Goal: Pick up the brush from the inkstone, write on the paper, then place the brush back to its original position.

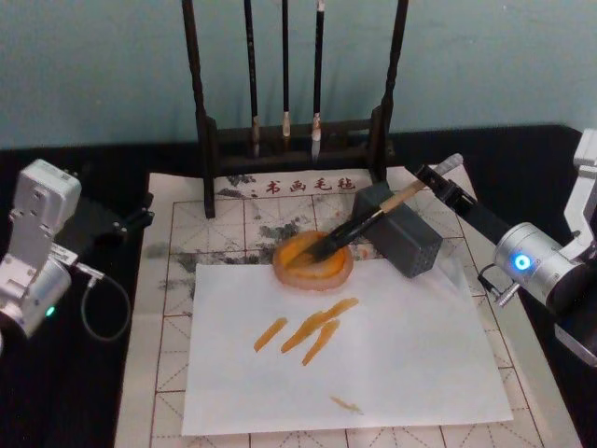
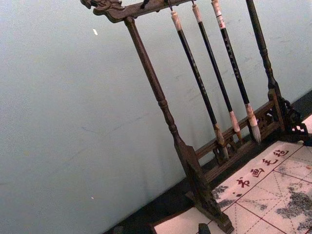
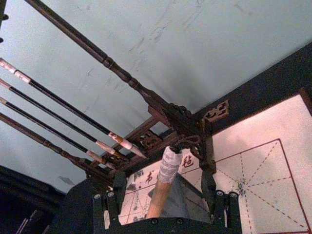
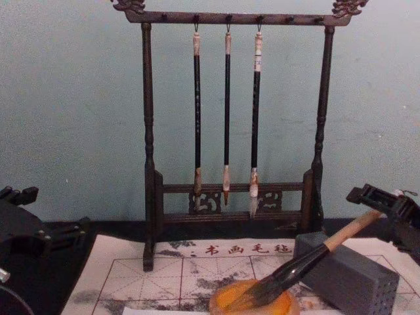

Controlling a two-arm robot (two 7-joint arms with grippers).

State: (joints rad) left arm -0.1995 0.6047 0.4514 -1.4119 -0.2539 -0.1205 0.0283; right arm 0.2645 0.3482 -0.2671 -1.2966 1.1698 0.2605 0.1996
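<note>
Grey block [image 1: 410, 245] under brush [image 1: 359, 227], bristles in orange dish [image 1: 312, 276]; right tool [image 1: 435, 177] open astride its end, left tool [image 1: 140, 219] idle beside paper [image 1: 164, 373].

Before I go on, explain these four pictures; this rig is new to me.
This is a two-armed robot. One picture looks down from its head, one across from its chest, one from each wrist. On the red-grid paper lies a white sheet with orange strokes. The brush rests with bristles in the orange dish, handle leaning on a grey block. The open right end effector straddles the handle's end. The left end effector sits parked at the left. Behind stands a rack of three thin brushes.
</note>
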